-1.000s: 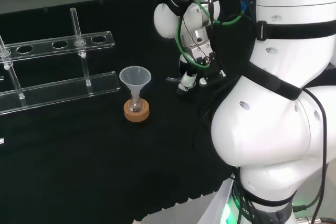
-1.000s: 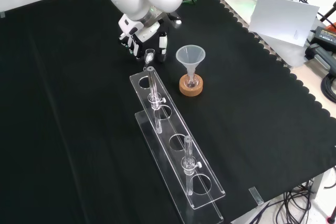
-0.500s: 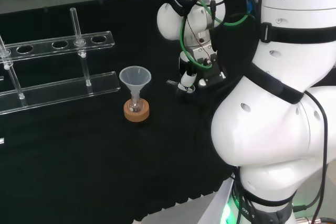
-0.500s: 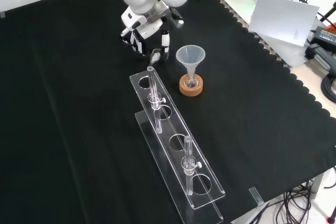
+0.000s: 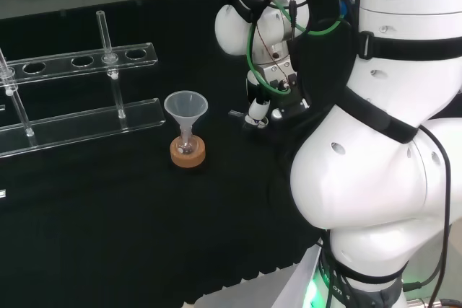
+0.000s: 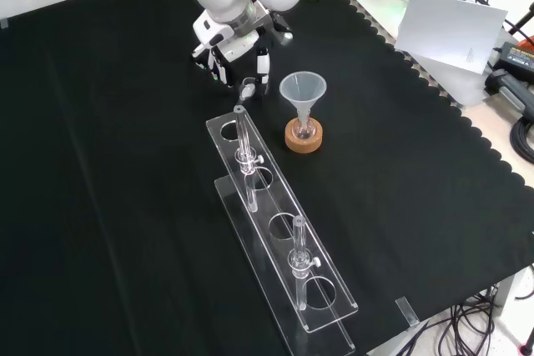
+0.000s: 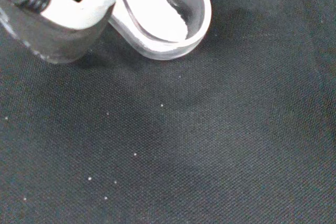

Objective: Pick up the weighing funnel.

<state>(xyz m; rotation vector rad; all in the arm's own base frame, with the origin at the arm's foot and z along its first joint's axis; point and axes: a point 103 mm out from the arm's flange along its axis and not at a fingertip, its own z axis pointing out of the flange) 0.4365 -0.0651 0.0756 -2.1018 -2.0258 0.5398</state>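
Clear weighing funnel (image 6: 248,87) right beside the hand (image 6: 232,52) low over the black cloth (image 6: 100,164), held or not impossible to tell, with funnel (image 6: 302,93) and tube rack (image 6: 272,200) close by but not touching.

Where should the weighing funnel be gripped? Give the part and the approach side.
Probably the weighing funnel is best pinched across its scoop's two long walls, coming from above: the wrist view shows its open, round-ended bowl facing up, with the hand beside it.

The wrist view crops the weighing funnel (image 7: 195,17).
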